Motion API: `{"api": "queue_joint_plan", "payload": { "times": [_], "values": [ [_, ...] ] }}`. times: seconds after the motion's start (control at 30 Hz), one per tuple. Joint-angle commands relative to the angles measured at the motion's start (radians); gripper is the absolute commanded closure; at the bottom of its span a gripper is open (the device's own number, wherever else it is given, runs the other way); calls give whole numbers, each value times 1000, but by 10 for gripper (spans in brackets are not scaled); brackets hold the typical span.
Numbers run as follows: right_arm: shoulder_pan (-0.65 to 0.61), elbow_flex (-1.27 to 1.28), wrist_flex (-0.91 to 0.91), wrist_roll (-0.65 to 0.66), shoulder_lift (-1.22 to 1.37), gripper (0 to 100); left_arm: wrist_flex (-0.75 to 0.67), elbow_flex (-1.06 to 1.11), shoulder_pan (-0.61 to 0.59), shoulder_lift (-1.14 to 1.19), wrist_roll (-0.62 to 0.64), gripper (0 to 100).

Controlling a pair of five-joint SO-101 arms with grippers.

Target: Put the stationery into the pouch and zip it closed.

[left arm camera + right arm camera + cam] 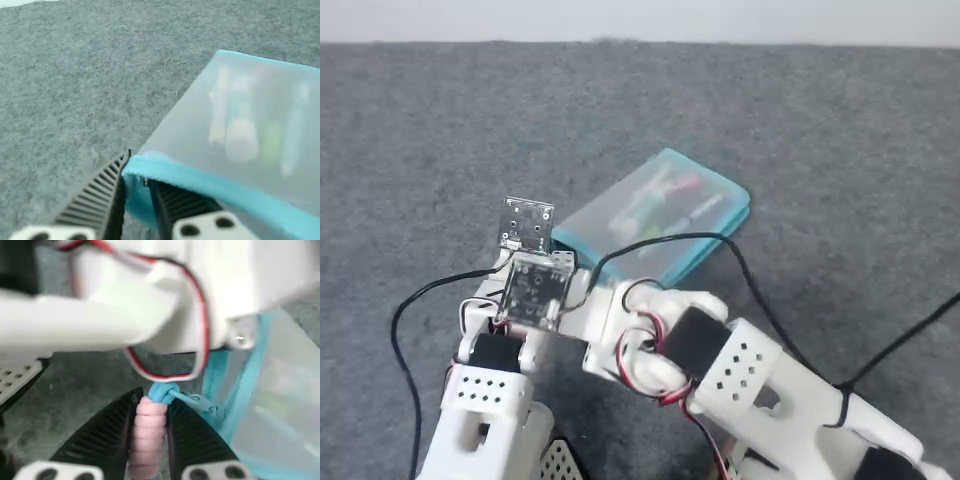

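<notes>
The pouch is translucent with teal edges and lies on the grey mat in the high view. Several pens and other stationery show through its side. My left gripper is shut on the pouch's teal corner edge. My right gripper is shut on the pink ribbed zipper pull, which is tied by a teal cord knot to the zipper slider. The teal zipper track runs off along the pouch. Both arms stand close together at the pouch's near end.
The grey mat stretches wide on all sides of the pouch. Black cables loop over the arms and across the mat. The left arm's white body hangs close over the right gripper. A perforated white base sits at the near edge.
</notes>
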Motion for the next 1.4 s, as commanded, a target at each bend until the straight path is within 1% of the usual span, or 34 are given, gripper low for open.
{"api": "queue_joint_plan", "payload": {
  "times": [0.0,0.23,0.3,0.4,0.5,0.6,0.67,0.8,0.87,0.97,1.1,1.3,1.37],
  "values": [
    [-53,-20,8,15,-68,986,-18,-68,0,5,20,990],
    [-59,2,41,17,-77,985,-18,-68,-2,5,14,990],
    [-85,8,70,54,-79,981,-18,-68,-2,5,14,990],
    [-143,9,125,81,-79,933,-18,-70,-2,5,14,990],
    [-154,5,147,84,-79,877,-18,-70,-3,5,12,990],
    [-113,3,151,84,-91,858,-18,-70,-3,5,12,990],
    [-61,3,153,84,-131,858,-18,-68,-3,5,12,990],
    [48,3,202,103,-280,858,-18,-68,-3,5,12,989],
    [82,5,245,117,-355,855,-18,-68,-3,5,12,989],
    [85,9,315,121,-430,854,-18,-68,-3,5,12,989],
    [85,9,375,118,-452,853,-18,-68,-3,5,12,989],
    [87,11,354,112,-438,851,-17,-68,-3,5,12,989],
    [117,44,314,120,-409,823,-9,-68,-3,5,12,989]
  ]
}}
